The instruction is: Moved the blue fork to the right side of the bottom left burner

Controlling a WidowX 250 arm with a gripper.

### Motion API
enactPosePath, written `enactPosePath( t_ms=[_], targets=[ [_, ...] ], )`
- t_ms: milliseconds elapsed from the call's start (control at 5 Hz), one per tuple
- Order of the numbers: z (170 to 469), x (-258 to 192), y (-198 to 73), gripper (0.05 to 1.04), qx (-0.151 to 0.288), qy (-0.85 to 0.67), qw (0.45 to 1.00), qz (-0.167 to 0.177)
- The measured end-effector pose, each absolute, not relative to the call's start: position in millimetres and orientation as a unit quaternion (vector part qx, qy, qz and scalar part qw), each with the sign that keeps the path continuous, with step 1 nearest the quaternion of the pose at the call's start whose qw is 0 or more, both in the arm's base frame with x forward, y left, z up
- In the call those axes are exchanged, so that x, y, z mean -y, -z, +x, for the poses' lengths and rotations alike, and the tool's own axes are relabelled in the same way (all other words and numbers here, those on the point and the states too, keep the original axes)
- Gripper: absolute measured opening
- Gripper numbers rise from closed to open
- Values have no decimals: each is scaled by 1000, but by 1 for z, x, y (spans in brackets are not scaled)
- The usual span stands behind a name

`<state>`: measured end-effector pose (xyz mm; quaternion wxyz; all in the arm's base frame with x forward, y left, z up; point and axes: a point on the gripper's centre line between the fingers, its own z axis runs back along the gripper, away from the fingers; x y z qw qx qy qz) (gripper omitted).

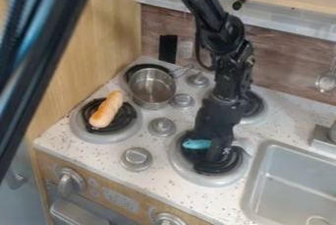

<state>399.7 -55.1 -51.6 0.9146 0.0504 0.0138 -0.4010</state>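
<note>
The black gripper (214, 156) hangs down low over the front right burner (185, 167). A blue piece (197, 144), which looks like part of the blue fork, lies over that burner's black coil, just left of the gripper. The rest of it is hidden behind the gripper, and I cannot tell whether the gripper holds it. On the front left burner (82, 131) rests a bread-like sausage roll (106, 109), slanted across the black coil.
A metal pot (152, 89) stands on the back left burner. Several grey knobs, one of them a front knob (136, 159), rise between the burners. The sink (295, 184) is at the right, beside the front right burner. Dark blurred bars cross the upper left.
</note>
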Motion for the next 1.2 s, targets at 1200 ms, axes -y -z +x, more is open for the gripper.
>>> enactPosePath(
  t_ms=[1200],
  targets=[
    [384,1,24,295,-12,223,975,20]
  ],
)
